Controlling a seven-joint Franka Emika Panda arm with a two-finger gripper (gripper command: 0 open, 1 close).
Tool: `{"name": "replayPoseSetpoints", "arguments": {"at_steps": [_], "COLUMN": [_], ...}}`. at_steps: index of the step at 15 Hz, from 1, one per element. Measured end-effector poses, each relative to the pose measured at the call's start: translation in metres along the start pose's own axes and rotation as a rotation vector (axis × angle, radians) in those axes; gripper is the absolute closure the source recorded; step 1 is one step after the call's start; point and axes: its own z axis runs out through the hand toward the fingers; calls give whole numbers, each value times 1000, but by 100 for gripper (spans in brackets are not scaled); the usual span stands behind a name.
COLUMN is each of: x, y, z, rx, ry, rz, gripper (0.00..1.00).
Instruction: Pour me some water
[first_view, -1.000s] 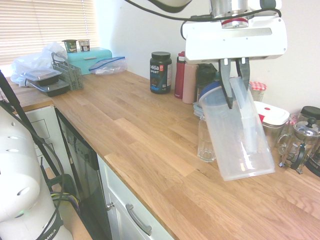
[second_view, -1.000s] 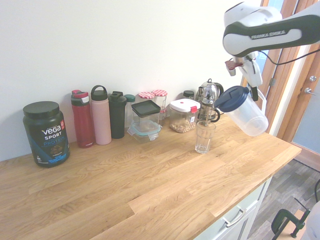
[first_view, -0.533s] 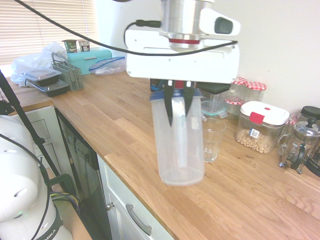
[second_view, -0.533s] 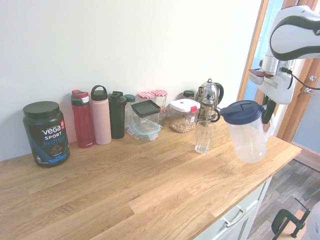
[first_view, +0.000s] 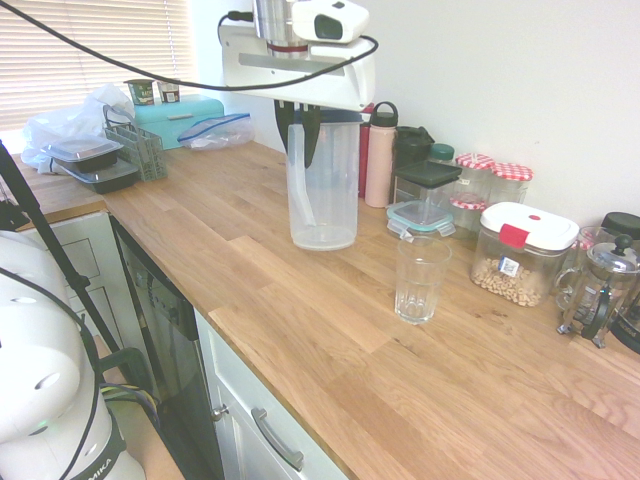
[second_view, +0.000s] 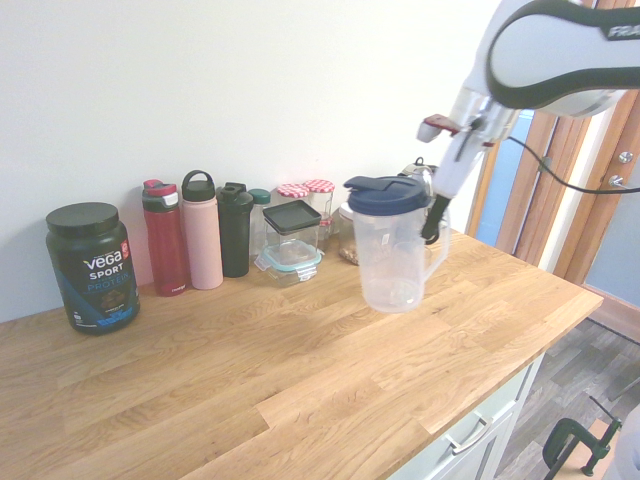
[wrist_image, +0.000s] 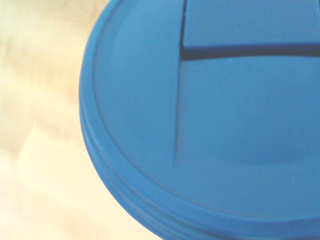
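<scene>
Pitcher has swung back upright and travelled left across our first exterior view, from a tilt over the glass to a spot well clear of it, low over the desk. We judge the pour finished and the jug on its way to being set down, though the glass looks empty to us. Above it the gripper points steeply down, clamped narrow on the handle; the blue lid fills our wrist view.
</scene>
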Motion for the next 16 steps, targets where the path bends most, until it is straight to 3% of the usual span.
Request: {"name": "replayPoseSetpoints", "arguments": {"at_steps": [2,6,12,16], "x": [-7,-52,-50,-50], "y": [-43,-107,-106,-110], "z": [18,60,127,129], "rx": [43,102,104,121], "ry": [50,67,64,74], "rz": [83,40,126,138], "gripper": [100,100,100,100]}}
